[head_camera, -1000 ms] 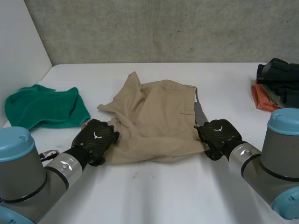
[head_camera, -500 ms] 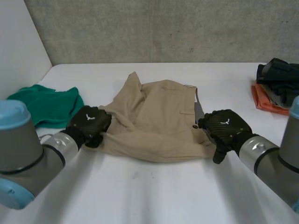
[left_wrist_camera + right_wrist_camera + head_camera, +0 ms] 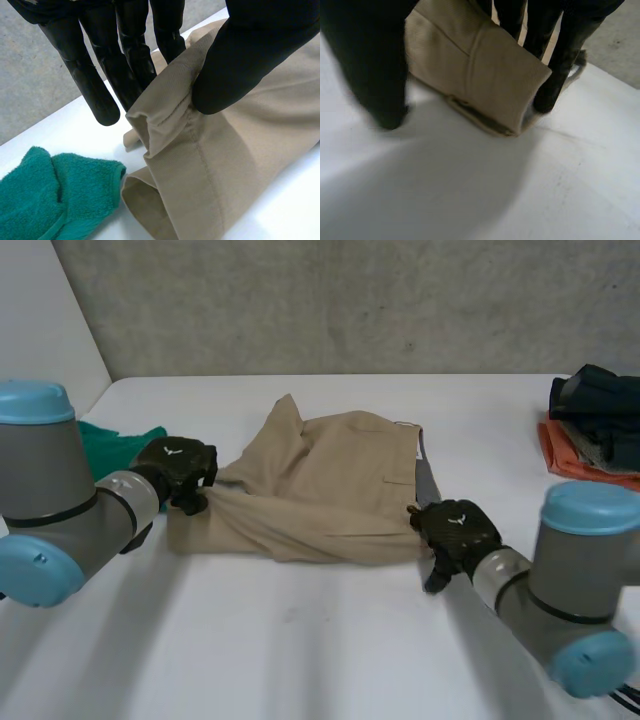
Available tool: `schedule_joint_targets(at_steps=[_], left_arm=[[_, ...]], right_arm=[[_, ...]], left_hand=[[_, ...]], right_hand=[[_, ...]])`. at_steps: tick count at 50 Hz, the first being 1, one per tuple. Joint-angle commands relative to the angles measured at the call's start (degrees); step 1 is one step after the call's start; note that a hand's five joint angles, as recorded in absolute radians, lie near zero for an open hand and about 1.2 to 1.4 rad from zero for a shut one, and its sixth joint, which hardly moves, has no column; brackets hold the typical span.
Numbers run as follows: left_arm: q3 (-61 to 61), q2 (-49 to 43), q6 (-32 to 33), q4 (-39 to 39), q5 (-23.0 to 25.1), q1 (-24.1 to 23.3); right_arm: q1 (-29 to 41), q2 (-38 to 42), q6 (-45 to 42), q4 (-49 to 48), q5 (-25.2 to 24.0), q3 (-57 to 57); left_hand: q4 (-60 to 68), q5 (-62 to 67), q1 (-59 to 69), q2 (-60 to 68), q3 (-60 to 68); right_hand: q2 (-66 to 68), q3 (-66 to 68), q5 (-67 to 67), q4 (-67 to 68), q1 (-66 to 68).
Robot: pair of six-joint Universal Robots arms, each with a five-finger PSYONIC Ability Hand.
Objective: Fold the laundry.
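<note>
- Since the earlier frames, the left hand (image 3: 178, 468) had travelled from the near side of the counter (image 3: 330, 650) toward the green towel (image 3: 130, 438). It drew the near edge of the khaki trousers (image 3: 330, 490) back with it. The right hand (image 3: 455, 530) had shifted only slightly at the waistband end.
- Left hand state: clamped on the trousers. Its thumb (image 3: 250, 55) pressed a stitched leg hem (image 3: 167, 125) against the straight fingers (image 3: 125, 55) behind it, probably so the edge could be carried without slipping.
- Right hand state: clamped on the trousers at the near corner of the waistband end. A doubled edge of cloth (image 3: 480, 75) ran up between the fingers (image 3: 560, 60) and the thumb, close above the counter.
- Trousers location: middle of the counter, between the two hands, mostly flat, with the near edge rolled over.
- Judgement: each hand held one end of the same edge, most likely to keep it taut and straight for a lengthwise fold. The fold appeared begun but not finished.
- The green towel lay just beside the left hand. A pile of dark clothes (image 3: 595, 400) on an orange cloth (image 3: 562, 458) sat at the counter's far right, well apart from the trousers.
</note>
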Motion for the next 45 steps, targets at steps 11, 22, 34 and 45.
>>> schedule_joint_targets(at_steps=[11,22,34,45], left_arm=[[-4.64,11.09,0.18,-10.31,0.27,-0.34],[-16.68,32.62,10.97,-21.91,0.62,-1.04],[-20.48,19.29,15.73,-11.83,-0.26,-5.26],[19.2,0.65,15.21,6.17,-10.71,-9.13]], right_arm=[[1.31,-7.32,-1.2,1.97,0.17,-7.12],[-0.27,-23.41,-21.03,39.83,-2.65,-14.06],[-0.09,-13.07,-23.27,38.67,-2.12,-14.23],[0.87,-3.21,-14.04,13.71,4.12,-36.72]], left_hand=[[11.39,14.05,13.67,11.4,11.77],[11.39,14.05,13.67,11.4,11.77],[11.39,14.05,13.67,11.4,11.77],[11.39,14.05,13.67,11.4,11.77]], right_hand=[[50.04,49.36,49.78,49.19,50.97],[50.04,49.36,49.78,49.19,50.97],[50.04,49.36,49.78,49.19,50.97],[50.04,49.36,49.78,49.19,50.97]])
